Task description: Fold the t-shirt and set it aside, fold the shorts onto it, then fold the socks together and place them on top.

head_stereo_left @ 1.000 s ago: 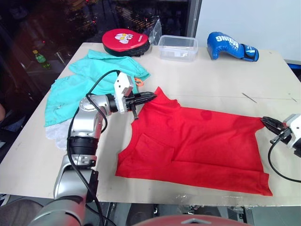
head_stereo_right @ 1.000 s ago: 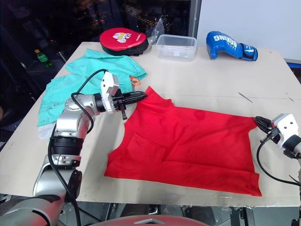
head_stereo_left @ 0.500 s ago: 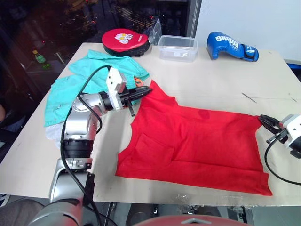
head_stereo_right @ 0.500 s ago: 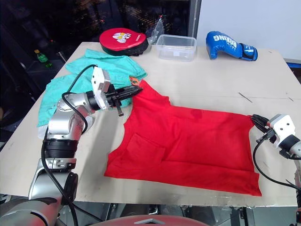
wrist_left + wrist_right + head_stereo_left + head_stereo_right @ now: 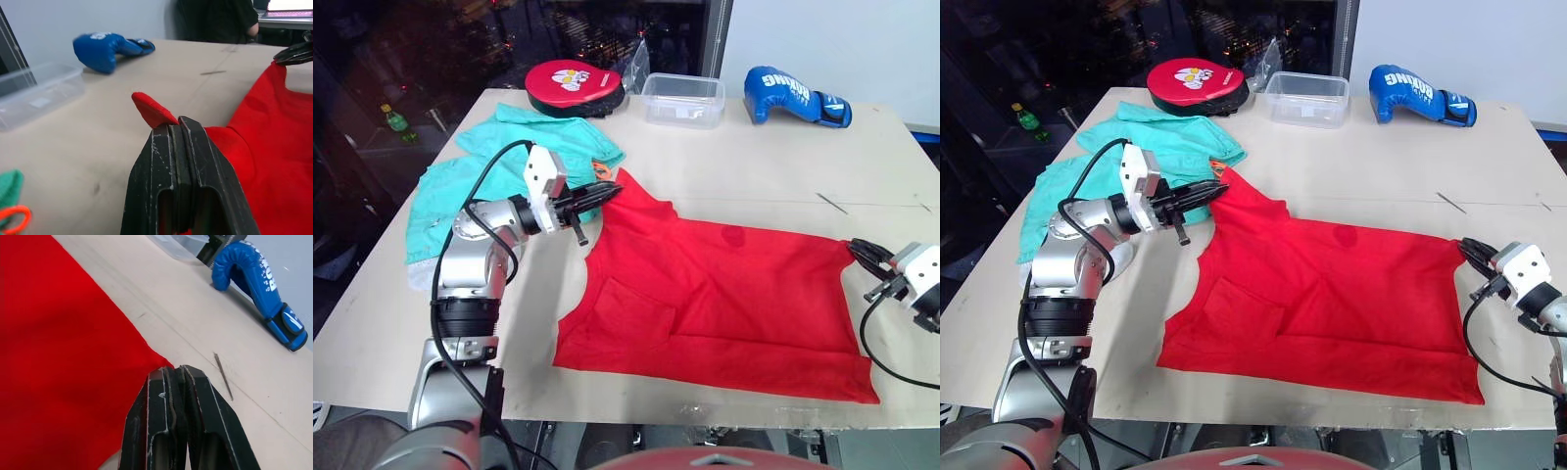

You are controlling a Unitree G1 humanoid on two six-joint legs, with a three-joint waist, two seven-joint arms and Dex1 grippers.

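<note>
Bright red t-shirt [image 5: 724, 294], mint shorts [image 5: 460, 186], blue boxing glove [image 5: 793, 95]

The t-shirt [image 5: 724, 294] lies spread across the table's [image 5: 773, 166] near half, reaching toward its right edge. The shorts [image 5: 499, 162] lie by the left edge. The mitt [image 5: 574, 86], container [image 5: 683, 100] and boxing glove [image 5: 795, 95] line the far edge.

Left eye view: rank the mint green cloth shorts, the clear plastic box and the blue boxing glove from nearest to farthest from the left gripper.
From the left gripper, shut on the bright red t-shirt:
1. Mint green cloth shorts, right beside it on the table's left side.
2. Clear plastic box, at the far edge, centre.
3. Blue boxing glove, far edge, further right.
</note>
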